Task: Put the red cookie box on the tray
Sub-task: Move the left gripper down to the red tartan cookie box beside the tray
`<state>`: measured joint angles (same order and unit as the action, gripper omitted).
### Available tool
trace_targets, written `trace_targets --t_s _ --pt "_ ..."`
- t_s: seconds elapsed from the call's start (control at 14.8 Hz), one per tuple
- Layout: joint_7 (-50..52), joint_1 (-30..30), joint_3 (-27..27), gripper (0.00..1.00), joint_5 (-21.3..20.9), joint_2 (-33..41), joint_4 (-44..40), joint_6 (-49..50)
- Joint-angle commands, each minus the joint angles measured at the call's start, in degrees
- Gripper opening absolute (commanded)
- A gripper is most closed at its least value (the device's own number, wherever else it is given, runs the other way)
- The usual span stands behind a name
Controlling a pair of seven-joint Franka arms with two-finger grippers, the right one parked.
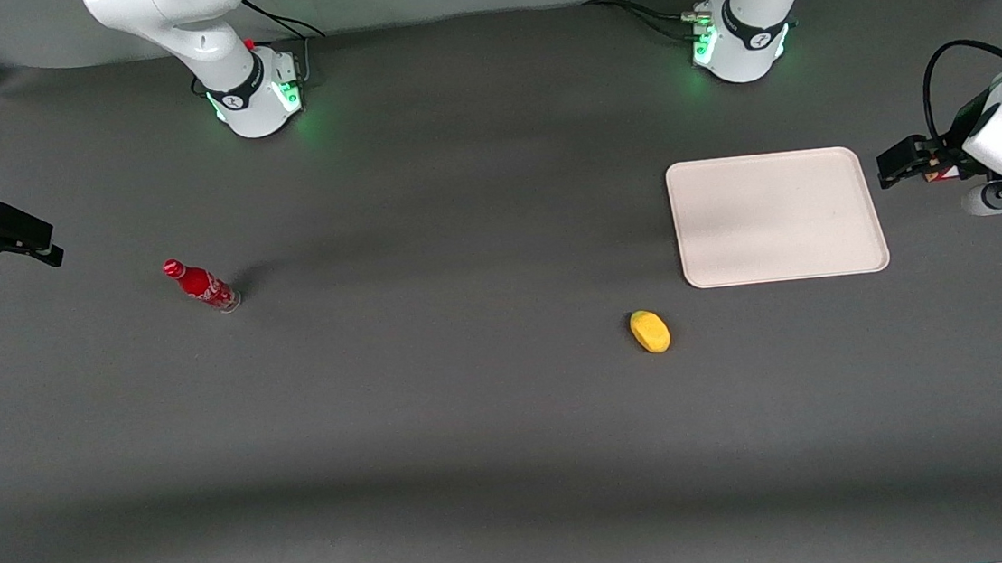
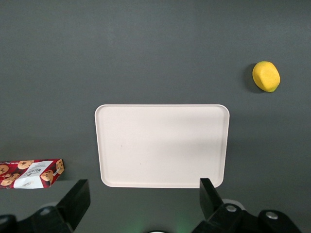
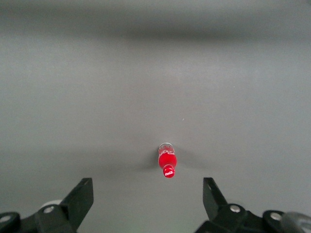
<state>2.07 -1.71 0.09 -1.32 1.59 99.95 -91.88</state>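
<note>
Red cookie box (image 2: pixel 31 174) cut off at frame edge, beside tray (image 2: pixel 163 145), apart. Gripper (image 1: pixel 901 163) released, fingers spread, at front view's right edge, holding nothing.

I see the red cookie box (image 2: pixel 31 174) lying flat on the table beside my gripper (image 2: pixel 145 203), white label end toward the tray (image 2: pixel 162 145). The tray, cream-white and bare, sits just ahead of the gripper's wide-spread fingers, apart from the box.

Dark-red cookie box (image 2: pixel 30 174) printed with brown cookies and a white label; cream tray (image 1: pixel 776 216); yellow fruit (image 1: pixel 650 331); red bottle (image 1: pixel 201 285); black end effector (image 1: pixel 906 161), above the dark grey counter (image 1: pixel 442 432).
</note>
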Motion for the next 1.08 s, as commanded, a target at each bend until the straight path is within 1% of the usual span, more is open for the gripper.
trace_targets --t_s 0.0,0.47,0.61,0.74,0.81,1.01 --pt "1.18 -0.66 0.17 1.0 -0.7 -0.27 -0.82 0.82" --pt "0.57 -0.66 -0.8 1.0 -1.49 -1.68 -2.31 0.91" --pt "0.82 -0.57 -0.62 1.0 -1.49 -1.68 -2.39 2.75" --pt "2.32 0.04 0.25 1.0 -1.41 -1.59 -2.48 5.29" --pt "3.63 0.04 2.0 1.0 -1.67 -1.59 -2.4 6.26" --pt "3.56 0.31 4.64 1.0 -4.47 -1.59 -1.61 6.71"
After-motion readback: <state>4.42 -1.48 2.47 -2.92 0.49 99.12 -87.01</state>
